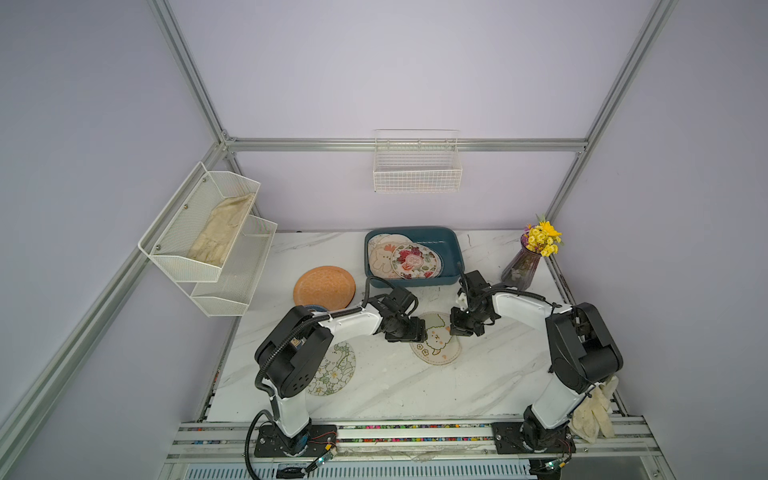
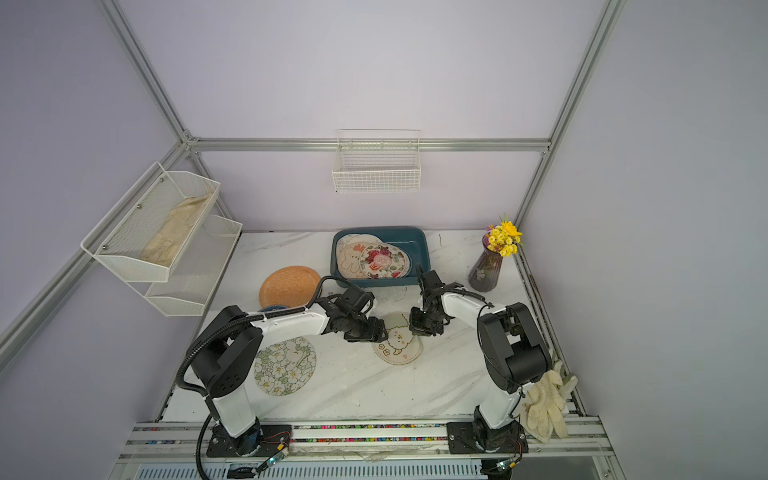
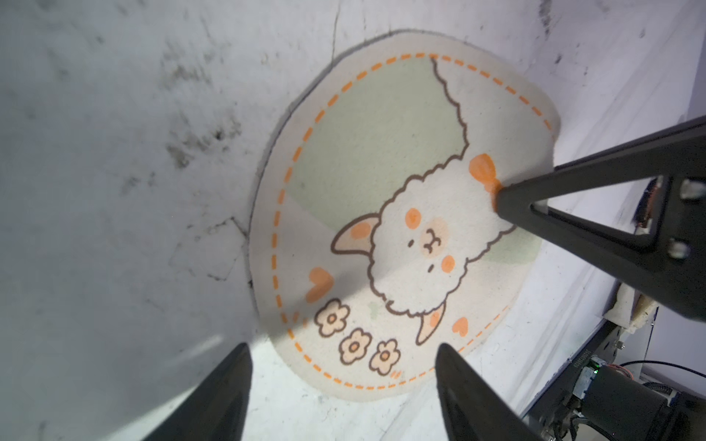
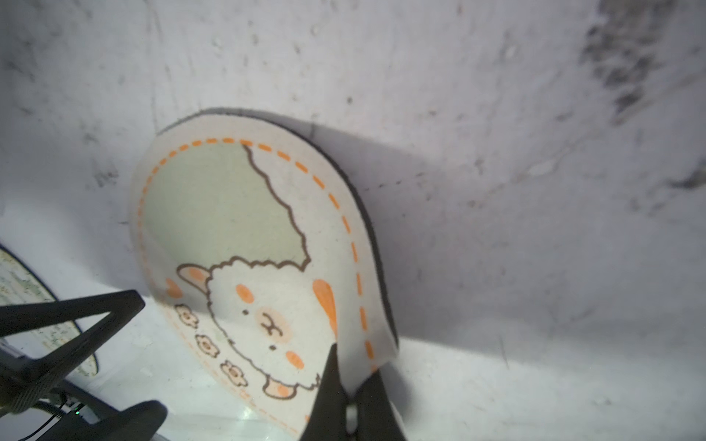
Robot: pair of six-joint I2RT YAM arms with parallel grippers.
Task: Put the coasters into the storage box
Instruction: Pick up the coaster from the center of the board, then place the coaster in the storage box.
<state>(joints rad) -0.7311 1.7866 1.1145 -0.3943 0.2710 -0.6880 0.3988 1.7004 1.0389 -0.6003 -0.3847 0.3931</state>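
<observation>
Where lilac walls (image 1: pixel 415 83) meet marble table (image 1: pixel 415 386), right pincer (image 4: pixel 357 359) clamps sheep coaster (image 1: pixel 436 345), left pincer (image 3: pixel 344 345) gapes

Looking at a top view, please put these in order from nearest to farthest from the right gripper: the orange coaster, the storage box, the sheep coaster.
1. sheep coaster: its edge is pinched in the right gripper.
2. storage box: just beyond, toward the back wall.
3. orange coaster: farther off, on the left side.

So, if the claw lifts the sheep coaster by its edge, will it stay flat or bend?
Likely floppy: the sheep coaster curls up where the right claw pinches its rim, while the far part lies on the table. Probably light, since a thin edge pinch raises it. It may droop when carried.
</observation>
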